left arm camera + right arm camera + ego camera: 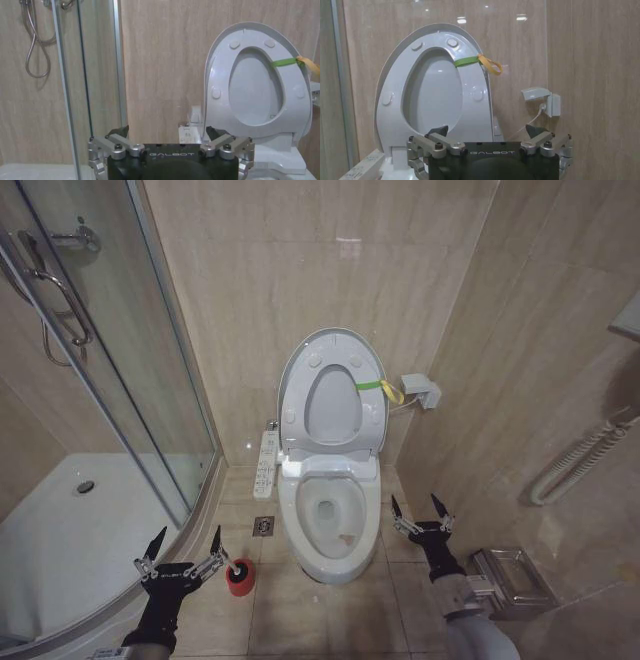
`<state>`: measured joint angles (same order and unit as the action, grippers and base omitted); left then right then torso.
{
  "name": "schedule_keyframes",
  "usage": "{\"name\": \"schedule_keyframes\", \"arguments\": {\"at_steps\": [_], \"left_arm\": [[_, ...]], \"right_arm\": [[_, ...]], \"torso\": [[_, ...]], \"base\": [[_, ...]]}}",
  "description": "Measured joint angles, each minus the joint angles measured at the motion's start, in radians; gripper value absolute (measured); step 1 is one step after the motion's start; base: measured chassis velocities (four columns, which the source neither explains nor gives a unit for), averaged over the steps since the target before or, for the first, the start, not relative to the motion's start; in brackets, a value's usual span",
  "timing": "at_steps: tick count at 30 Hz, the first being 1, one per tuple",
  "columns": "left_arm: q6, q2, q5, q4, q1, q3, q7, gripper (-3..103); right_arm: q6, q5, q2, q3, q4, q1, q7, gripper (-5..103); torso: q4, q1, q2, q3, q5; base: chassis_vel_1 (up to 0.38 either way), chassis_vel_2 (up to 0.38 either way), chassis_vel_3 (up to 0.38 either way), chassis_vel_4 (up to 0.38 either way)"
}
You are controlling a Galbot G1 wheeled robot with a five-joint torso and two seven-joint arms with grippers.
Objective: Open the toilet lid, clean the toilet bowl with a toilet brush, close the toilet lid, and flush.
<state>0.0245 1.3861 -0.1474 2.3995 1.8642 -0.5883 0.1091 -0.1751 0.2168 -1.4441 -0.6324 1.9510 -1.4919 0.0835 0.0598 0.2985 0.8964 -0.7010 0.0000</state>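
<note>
While "GALBOT" reads on each wrist, left hand (182,552) and right hand (421,511) gape wide beside the raised toilet lid (331,393).

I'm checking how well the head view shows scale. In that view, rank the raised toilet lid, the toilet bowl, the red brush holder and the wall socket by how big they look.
Largest to smallest, as they look:
1. toilet lid, raised against the wall
2. toilet bowl, slightly smaller, though it is nearer the camera, so not certain
3. wall socket and red brush holder, too alike to rank

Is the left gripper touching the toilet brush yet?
Cannot tell. In the head view the open left gripper has one fingertip overlapping the toilet brush in its red holder; no clear gap or contact shows.
</note>
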Motion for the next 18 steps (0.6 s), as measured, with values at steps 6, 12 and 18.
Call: {"name": "schedule_keyframes", "arguments": {"at_steps": [6, 12, 18], "left_arm": [[0.0, 0.0, 0.0, 0.0, 0.0, 0.0, 0.0, 100], [0.0, 0.0, 0.0, 0.0, 0.0, 0.0, 0.0, 100], [0.0, 0.0, 0.0, 0.0, 0.0, 0.0, 0.0, 100]], "right_arm": [[0.0, 0.0, 0.0, 0.0, 0.0, 0.0, 0.0, 100], [0.0, 0.0, 0.0, 0.0, 0.0, 0.0, -0.001, 100], [0.0, 0.0, 0.0, 0.0, 0.0, 0.0, -0.001, 100]], "torso": [[0.0, 0.0, 0.0, 0.0, 0.0], [0.0, 0.0, 0.0, 0.0, 0.0], [0.0, 0.0, 0.0, 0.0, 0.0]], "base": [[0.0, 0.0, 0.0, 0.0], [0.0, 0.0, 0.0, 0.0], [0.0, 0.0, 0.0, 0.0]]}}
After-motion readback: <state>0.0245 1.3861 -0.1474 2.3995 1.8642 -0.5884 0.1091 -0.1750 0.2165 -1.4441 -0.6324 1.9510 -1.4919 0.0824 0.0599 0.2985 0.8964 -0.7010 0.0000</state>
